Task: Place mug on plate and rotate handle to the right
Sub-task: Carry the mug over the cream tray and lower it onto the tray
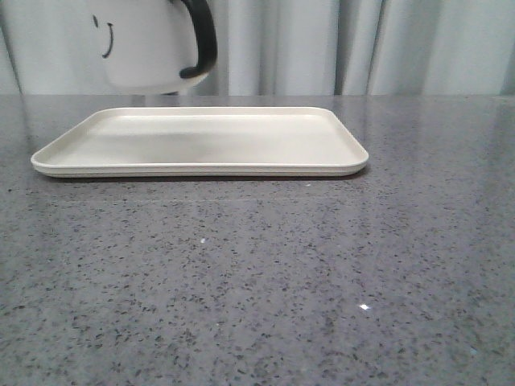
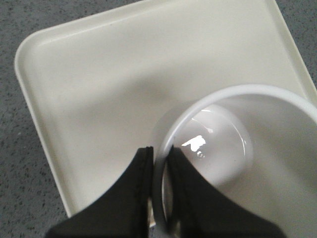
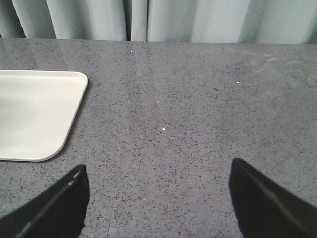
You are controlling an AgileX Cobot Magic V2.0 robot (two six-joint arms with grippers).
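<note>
Mug [image 1: 149,44]: white, black smiley print on its side; held in the air above the plate's far left part, base clear of the surface in the front view. Upper part cut off by the frame edge.
Handle [image 1: 203,40]: glossy black loop, on the mug's right side in the front view.
Mug interior [image 2: 213,144]: empty, one bright glint on the bottom.
Left tool [image 2: 159,171]: two black fingers clamped on the mug's rim, one outside the wall, one inside.
Plate [image 1: 201,167]: cream-white rectangular tray, rounded corners, low rim; lies flat on the table, nothing resting on it. Soft shadow on its surface under the mug in the left wrist view.
Right tool [image 3: 158,198]: fingers spread wide, holding nothing; over bare table beside the plate's corner [image 3: 74,84].
Table [image 1: 265,281]: dark grey speckled stone, glossy.
Backdrop: pale grey curtain [image 1: 362,44] behind the table's far edge.
</note>
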